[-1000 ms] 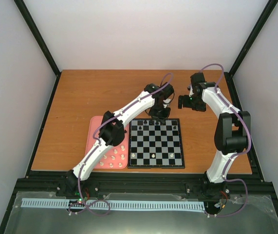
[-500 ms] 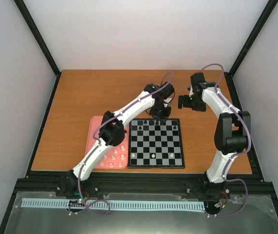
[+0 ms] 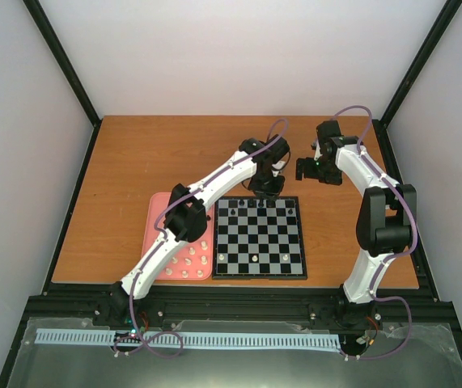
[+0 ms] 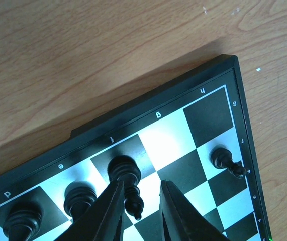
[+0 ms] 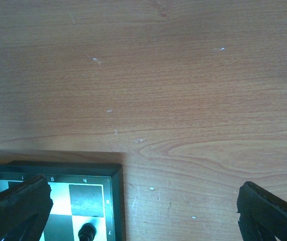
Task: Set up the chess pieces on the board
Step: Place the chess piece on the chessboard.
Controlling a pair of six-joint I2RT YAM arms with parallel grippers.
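Top external view, read from the near edge of the desk (image 3: 125, 162) outward: a pink tray (image 3: 154, 220) lies flat just beside the board's left edge and carries loose cream pieces (image 3: 190, 263), presumably as a supply kept close to where they will be needed. The board (image 3: 260, 236) sits square to that near edge. Three cream figures (image 3: 254, 257) stand spaced along its near side, its middle ranks hold nothing, and a few black pieces (image 3: 243, 204) occupy its far ranks, so the set-up appears to be at an early stage. At the board's far edge the left pincer (image 3: 264, 191) points down over the back rank. Left wrist view: its fingers (image 4: 108, 216) are slightly parted and straddle the slim top of a tall black piece (image 4: 125, 169), which stands on the dark f-file square of the board's back rank. A gap shows to one finger, so nothing is clamped. The narrow opening probably lets the fingers pass beside the neighbouring black figures (image 4: 80, 197) without toppling them. A small black piece (image 4: 222, 157) stands on the board's h file, one rank nearer. Beyond the board's far right corner the right pincer (image 3: 308, 170) hangs over the desk. The right wrist view shows its fingers spread wide and holding nothing, apparently parked clear of the other's work.
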